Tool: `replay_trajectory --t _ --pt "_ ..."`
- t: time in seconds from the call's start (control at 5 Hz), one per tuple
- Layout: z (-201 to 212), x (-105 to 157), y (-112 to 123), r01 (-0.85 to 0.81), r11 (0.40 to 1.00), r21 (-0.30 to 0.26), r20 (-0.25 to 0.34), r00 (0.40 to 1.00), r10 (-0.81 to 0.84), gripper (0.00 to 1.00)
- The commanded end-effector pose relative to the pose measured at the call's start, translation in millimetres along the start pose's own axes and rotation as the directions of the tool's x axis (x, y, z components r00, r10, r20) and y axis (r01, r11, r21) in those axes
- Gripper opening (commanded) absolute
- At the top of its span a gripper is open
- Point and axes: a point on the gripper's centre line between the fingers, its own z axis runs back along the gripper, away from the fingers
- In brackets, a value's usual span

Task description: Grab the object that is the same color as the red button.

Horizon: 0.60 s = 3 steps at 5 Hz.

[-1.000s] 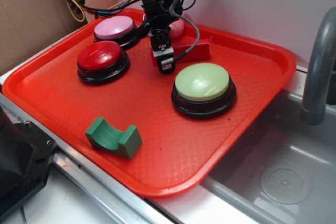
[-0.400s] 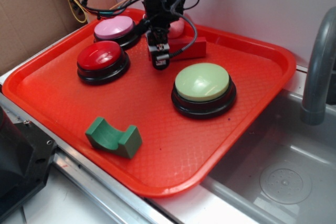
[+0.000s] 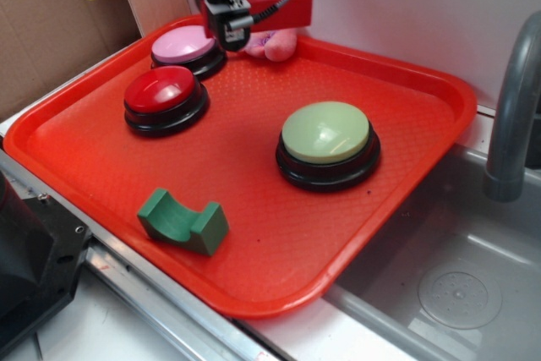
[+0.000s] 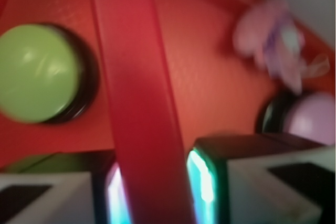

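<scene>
The object, a flat red rectangular block [image 3: 283, 8], hangs in the air above the back of the red tray [image 3: 423, 90], with my gripper [image 3: 232, 30] shut on its left end. In the wrist view the block [image 4: 137, 93] runs up between my two fingers [image 4: 207, 182], held tight on both sides. The red button [image 3: 163, 90], a glossy dome on a black base, stands at the tray's left, below and in front of the gripper.
A pink-topped button [image 3: 184, 43] sits at the back left, just left of the gripper. A pink plush toy [image 3: 272, 42] lies at the back rim. A pale green button [image 3: 326, 134] stands mid-right, a green arch block [image 3: 183, 221] at the front. A grey faucet [image 3: 512, 107] and sink lie to the right.
My gripper has risen and drifted left toward the back, lifting the red block off the tray. The plush toy is uncovered behind it.
</scene>
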Motion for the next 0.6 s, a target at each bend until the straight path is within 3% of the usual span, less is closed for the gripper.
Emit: replay_trajectory --t 0.0,0.2,0.4 --pt "31 -55 -25 -0.122 0.987 -0.102 0.142 0.981 0.136 0.00" --pt "25 -79 -26 -0.234 0.966 -0.108 0.141 0.958 0.248 0.00" --pt "21 -85 -22 -0.265 0.958 -0.112 0.149 0.949 0.279 0.00"
